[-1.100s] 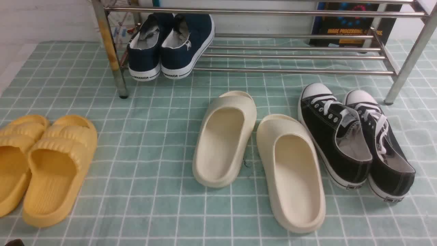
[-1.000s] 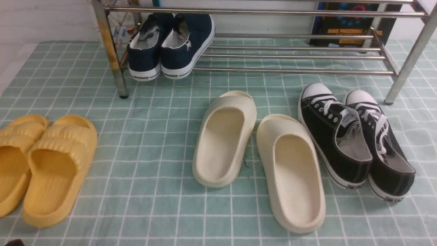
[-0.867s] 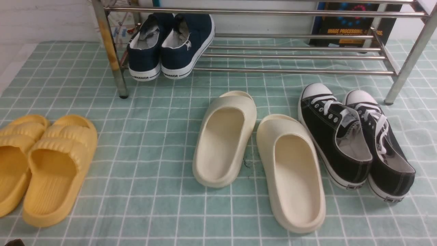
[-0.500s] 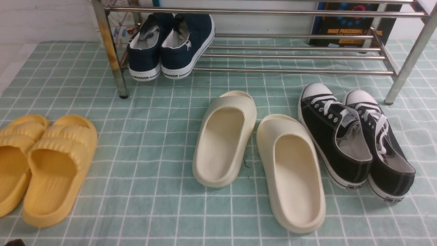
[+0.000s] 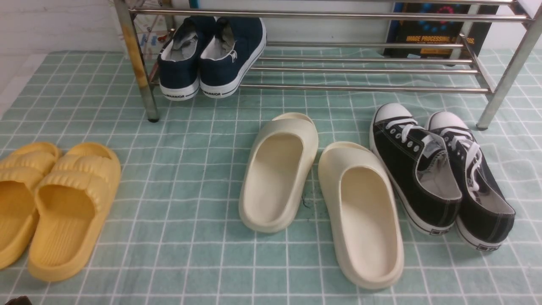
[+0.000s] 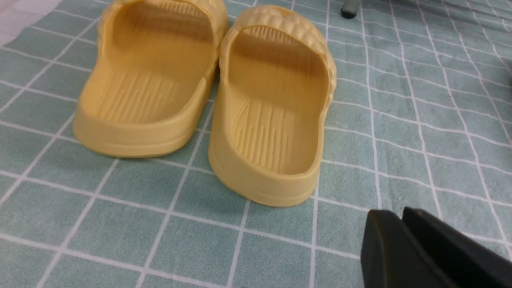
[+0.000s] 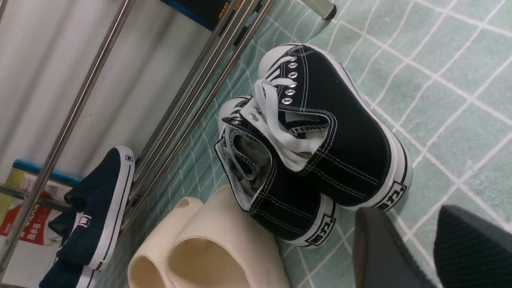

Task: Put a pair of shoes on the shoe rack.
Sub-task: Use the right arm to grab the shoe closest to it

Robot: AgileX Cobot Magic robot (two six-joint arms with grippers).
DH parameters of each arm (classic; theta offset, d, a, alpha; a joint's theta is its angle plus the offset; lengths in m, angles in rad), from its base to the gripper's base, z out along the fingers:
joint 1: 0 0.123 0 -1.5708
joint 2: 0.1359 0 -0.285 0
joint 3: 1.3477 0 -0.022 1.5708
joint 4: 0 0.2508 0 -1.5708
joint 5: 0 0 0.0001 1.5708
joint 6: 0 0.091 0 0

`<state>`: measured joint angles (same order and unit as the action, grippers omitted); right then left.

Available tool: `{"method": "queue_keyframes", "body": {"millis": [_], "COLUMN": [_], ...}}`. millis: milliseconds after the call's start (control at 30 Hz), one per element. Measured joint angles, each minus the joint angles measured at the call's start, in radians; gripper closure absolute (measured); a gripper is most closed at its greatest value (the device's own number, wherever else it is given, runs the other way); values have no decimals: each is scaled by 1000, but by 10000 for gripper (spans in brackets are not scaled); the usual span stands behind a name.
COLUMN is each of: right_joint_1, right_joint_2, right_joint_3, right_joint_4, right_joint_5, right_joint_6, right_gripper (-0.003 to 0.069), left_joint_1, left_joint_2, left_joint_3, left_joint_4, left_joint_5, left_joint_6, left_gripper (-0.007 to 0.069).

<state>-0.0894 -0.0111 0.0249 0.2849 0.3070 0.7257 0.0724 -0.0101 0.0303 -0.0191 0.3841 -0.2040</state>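
Note:
The pair of black canvas sneakers (image 5: 440, 169) with white laces and toe caps stands side by side on the green checked cloth at the right, toes toward the shoe rack (image 5: 364, 87). They also show in the right wrist view (image 7: 320, 144). My right gripper (image 7: 408, 224) is open and empty, just behind the sneakers' heels, apart from them. My left gripper (image 6: 400, 216) is shut and empty, low over the cloth beside the yellow slippers. Neither gripper shows in the front view.
Navy blue sneakers (image 5: 211, 55) sit on the rack's lower tubes at the left. Two cream slippers (image 5: 322, 190) lie left of the black sneakers. Yellow slippers (image 5: 46, 203) lie at the far left. The rack's right front leg (image 5: 504, 76) stands beyond the black sneakers.

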Motion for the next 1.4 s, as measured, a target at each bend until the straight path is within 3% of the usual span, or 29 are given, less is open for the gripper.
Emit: {"method": "queue_keyframes", "body": {"millis": [233, 333, 400, 467, 667, 833, 933, 1067, 1167, 1267, 1400], "right_joint_1": [0, 0, 0, 0, 6, 91, 231, 372, 422, 459, 464], "right_joint_2": [0, 48, 132, 179, 532, 741, 911, 1122, 1238, 1407, 1591], "right_joint_3": [-88, -239, -352, -406, -722, -818, -895, -1016, -1085, -1191, -1290], "right_joint_4": [-11, -39, -61, -72, -101, -108, -182, -293, -331, -351, -346], "right_joint_5": [23, 95, 163, 204, 551, 669, 715, 746, 749, 748, 734], "right_joint_6": [-181, -357, -453, -495, -782, -832, -836, -777, -745, -726, -726], "right_gripper": [496, 622, 660, 662, 662, 662, 660, 652, 639, 592, 449], "left_joint_1": [0, 0, 0, 0, 0, 0, 0, 0, 0, 0, 0], "left_joint_2": [0, 0, 0, 0, 0, 0, 0, 0, 0, 0, 0], "left_joint_3": [0, 0, 0, 0, 0, 0, 0, 0, 0, 0, 0], "left_joint_4": [0, 0, 0, 0, 0, 0, 0, 0, 0, 0, 0], "left_joint_5": [0, 0, 0, 0, 0, 0, 0, 0, 0, 0, 0], "left_joint_6": [0, 0, 0, 0, 0, 0, 0, 0, 0, 0, 0], "left_gripper": [552, 550, 550, 548, 543, 541, 533, 533, 529, 526, 523]}}
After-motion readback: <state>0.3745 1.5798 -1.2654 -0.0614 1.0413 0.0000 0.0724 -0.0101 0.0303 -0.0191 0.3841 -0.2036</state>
